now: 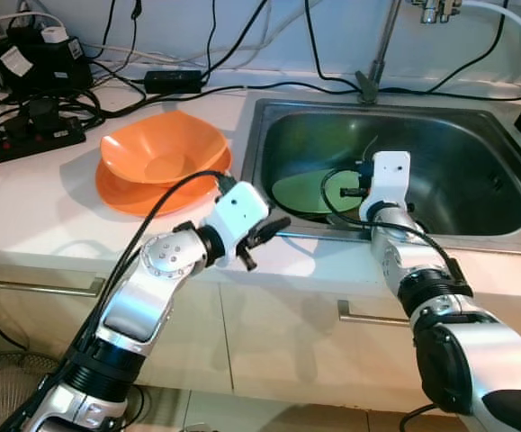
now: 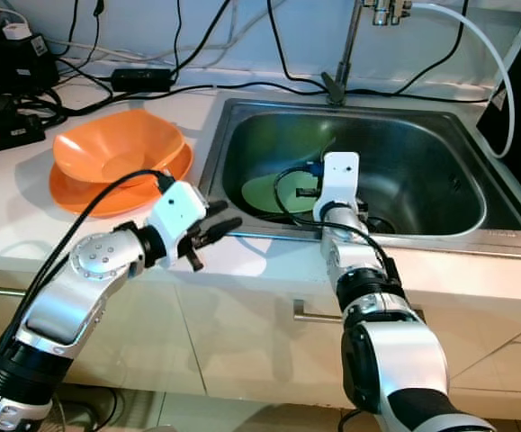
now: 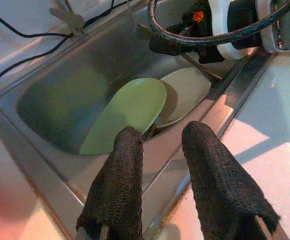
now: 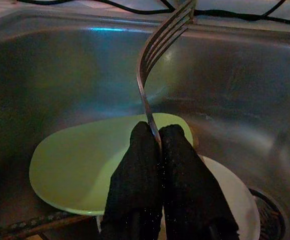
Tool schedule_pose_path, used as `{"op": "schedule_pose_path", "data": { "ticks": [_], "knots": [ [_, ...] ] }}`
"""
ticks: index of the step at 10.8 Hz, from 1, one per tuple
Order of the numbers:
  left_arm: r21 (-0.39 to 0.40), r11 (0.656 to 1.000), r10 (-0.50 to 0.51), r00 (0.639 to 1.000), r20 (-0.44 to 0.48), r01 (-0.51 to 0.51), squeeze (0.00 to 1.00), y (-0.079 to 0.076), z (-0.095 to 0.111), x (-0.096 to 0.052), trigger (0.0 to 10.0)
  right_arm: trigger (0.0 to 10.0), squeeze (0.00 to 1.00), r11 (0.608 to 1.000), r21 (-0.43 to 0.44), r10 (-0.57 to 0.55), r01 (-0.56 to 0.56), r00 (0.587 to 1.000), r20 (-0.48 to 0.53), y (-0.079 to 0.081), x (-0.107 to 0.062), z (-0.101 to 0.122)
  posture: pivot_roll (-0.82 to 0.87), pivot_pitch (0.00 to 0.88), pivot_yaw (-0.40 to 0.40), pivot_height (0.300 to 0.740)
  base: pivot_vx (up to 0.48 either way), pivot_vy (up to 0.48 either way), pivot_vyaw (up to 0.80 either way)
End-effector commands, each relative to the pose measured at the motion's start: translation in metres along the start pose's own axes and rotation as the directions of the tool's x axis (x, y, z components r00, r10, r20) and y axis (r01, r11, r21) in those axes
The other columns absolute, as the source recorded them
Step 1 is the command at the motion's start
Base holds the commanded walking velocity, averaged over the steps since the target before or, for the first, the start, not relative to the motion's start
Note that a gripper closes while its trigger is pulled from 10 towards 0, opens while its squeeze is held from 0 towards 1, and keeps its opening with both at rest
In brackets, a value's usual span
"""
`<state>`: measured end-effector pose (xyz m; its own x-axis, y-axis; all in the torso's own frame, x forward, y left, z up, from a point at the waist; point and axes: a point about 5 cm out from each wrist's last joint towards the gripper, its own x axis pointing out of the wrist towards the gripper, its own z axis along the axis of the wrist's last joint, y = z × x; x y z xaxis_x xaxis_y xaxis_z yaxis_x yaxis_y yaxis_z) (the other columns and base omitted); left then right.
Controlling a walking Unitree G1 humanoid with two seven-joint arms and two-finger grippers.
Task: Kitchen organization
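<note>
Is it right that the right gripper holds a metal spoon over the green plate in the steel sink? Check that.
Not a spoon: the right gripper is shut on a metal fork, tines plain in the right wrist view. It does hang over the green plate in the steel sink.

Left hand [image 3: 177,165], fingers apart, over sink [image 3: 59,95] rim near green plate [image 3: 129,112].

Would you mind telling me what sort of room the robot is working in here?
Most likely a home kitchen: a steel sink set in a white counter, a faucet behind it, a green and a white plate in the basin and orange bowls beside it.
</note>
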<state>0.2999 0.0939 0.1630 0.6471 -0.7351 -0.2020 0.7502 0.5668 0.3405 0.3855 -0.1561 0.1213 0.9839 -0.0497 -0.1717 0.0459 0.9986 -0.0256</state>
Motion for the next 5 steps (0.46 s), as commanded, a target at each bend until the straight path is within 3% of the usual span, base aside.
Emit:
{"op": "schedule_pose_path", "data": {
  "ticks": [1,2,3,5],
  "knots": [
    [0.016,1.000,-0.018,1.000,0.010,0.018,0.00,-0.0018,0.0054,-0.0008,10.0,10.0,0.68,1.000,0.021,0.005,-0.003,0.995,-0.096,0.0017,-0.0049,-0.0232,-0.01,0.004,-0.019,0.740,0.000,0.000,0.00],
    [0.014,1.000,-0.021,1.000,0.007,0.021,0.00,-0.0023,0.0053,-0.0008,10.0,10.0,0.71,1.000,0.014,0.006,-0.004,0.996,-0.092,0.0021,-0.0047,-0.0226,-0.01,0.004,-0.019,0.740,0.000,0.000,0.00],
    [0.013,1.000,-0.021,1.000,0.006,0.021,0.00,-0.0026,0.0055,-0.0009,10.0,10.0,0.00,1.000,0.015,0.003,-0.002,0.996,-0.089,0.0019,-0.0045,-0.0220,-0.01,0.004,-0.019,0.740,0.000,0.000,0.00],
    [0.011,1.000,-0.021,1.000,0.004,0.021,0.00,-0.0024,0.0059,-0.0005,10.0,10.0,0.00,1.000,0.013,0.001,0.000,0.996,-0.088,0.0012,-0.0041,-0.0214,-0.01,0.011,-0.015,0.740,0.000,0.000,0.00]
  ]
}}
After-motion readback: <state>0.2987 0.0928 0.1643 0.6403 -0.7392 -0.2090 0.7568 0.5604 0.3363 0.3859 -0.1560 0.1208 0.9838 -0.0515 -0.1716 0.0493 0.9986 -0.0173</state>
